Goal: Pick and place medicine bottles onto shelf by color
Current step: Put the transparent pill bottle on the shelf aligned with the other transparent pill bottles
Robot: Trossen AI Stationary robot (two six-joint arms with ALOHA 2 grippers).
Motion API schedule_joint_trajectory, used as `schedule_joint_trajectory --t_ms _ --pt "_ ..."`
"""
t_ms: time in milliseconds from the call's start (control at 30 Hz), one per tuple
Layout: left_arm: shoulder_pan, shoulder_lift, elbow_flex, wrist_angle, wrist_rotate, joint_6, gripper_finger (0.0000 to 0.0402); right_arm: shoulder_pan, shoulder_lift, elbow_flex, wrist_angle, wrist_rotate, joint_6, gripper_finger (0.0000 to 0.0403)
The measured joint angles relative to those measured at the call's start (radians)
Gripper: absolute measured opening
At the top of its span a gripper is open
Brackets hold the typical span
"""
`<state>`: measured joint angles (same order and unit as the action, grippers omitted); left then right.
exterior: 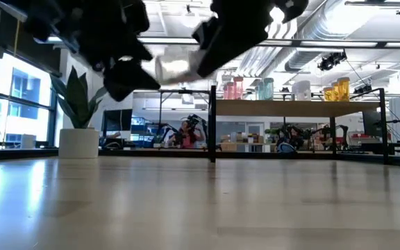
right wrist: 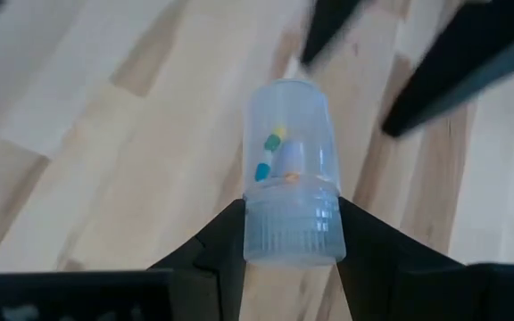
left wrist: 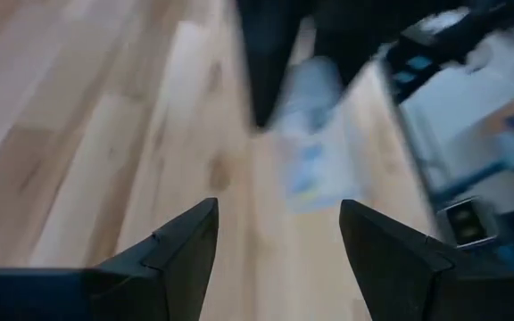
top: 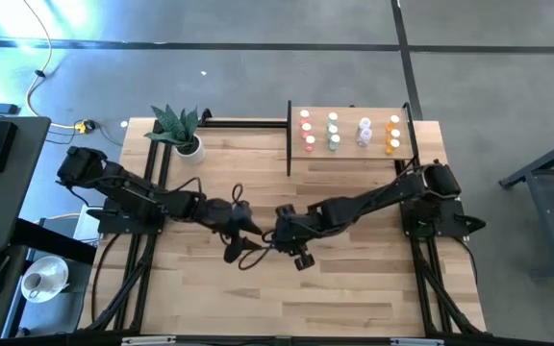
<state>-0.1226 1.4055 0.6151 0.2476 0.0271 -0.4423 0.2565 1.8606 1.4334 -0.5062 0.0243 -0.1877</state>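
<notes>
A clear medicine bottle (right wrist: 290, 152) with coloured pills inside hangs above the middle of the table, with my right gripper (right wrist: 291, 227) shut on it. The low view shows the bottle (exterior: 176, 67) well above the tabletop. My left gripper (left wrist: 279, 241) stands open just left of it, nothing between its fingers, and faces the bottle (left wrist: 315, 134). At the table's far right stands the shelf (top: 349, 146), which carries rows of red, green, clear and orange bottles. My right gripper pinches the bottle's ribbed cap (right wrist: 291, 234) between its two fingers, one finger on each side. The bottle's body sticks out beyond the fingertips, its bottom toward the left gripper. It is lifted clear of the table.
A potted green plant (top: 183, 130) stands at the far left of the table. The shelf's black frame post (exterior: 212, 125) rises near the far middle. Bare plank tabletop (top: 354, 288) lies in front of both arms.
</notes>
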Motion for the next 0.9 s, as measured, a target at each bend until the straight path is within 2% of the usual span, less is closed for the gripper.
schedule_joint_trajectory --t_ms 100,167,467,900 --pt "0.036 0.000 0.001 0.046 0.096 0.000 0.0226 -0.016 0.000 0.000 -0.038 0.001 0.030 0.0125" --pt "0.053 0.000 0.001 0.048 0.118 0.000 0.0226 -0.023 0.000 0.000 -0.036 -0.003 0.033 0.0125" --pt "0.080 0.005 0.000 0.072 0.118 0.000 0.0226 -0.036 0.000 0.000 0.006 -0.027 0.053 0.0126" --pt "0.081 0.063 0.007 0.096 0.115 0.007 0.0226 -0.067 0.000 0.000 0.018 0.021 0.078 0.0126"
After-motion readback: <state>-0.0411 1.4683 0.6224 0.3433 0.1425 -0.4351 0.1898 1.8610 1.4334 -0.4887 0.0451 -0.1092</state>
